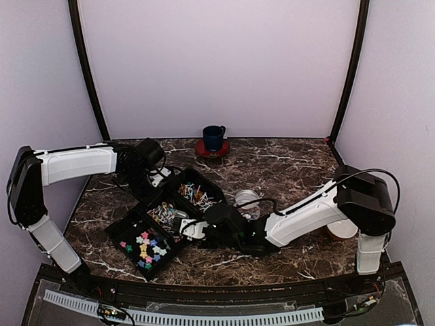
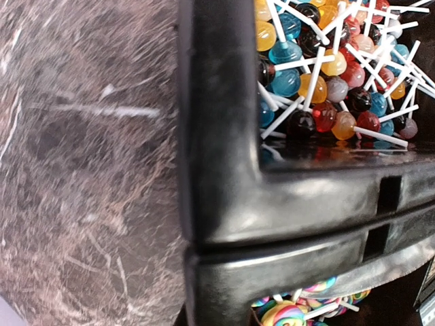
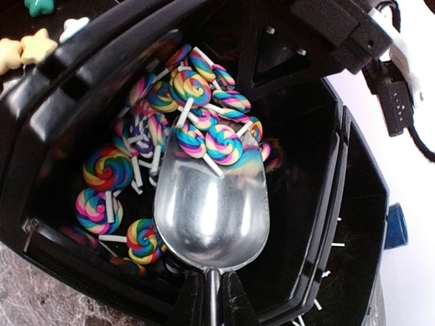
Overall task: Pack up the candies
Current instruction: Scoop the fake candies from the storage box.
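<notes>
Right wrist: end effector [image 3: 212, 295] (clenched on scoop [image 3: 212, 207]) sits behind candies [image 3: 192, 89] at scoop's tip.

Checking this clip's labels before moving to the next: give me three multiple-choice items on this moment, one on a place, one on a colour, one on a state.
1. Where is the bowl of the silver metal scoop?
A) lifted high above the tray
B) among the rainbow swirl lollipops in the black plastic tray
C) lying flat outside the tray

2. What colour is the handled mug beyond the tray?
A) white
B) yellow
C) dark blue

3. How is the right gripper?
A) shut on the scoop's handle
B) open and empty
C) out of every view

Answers: 1 B, the right wrist view shows its lip among them; 2 C, plain in the top view; 3 A, it clamps the handle.
</notes>
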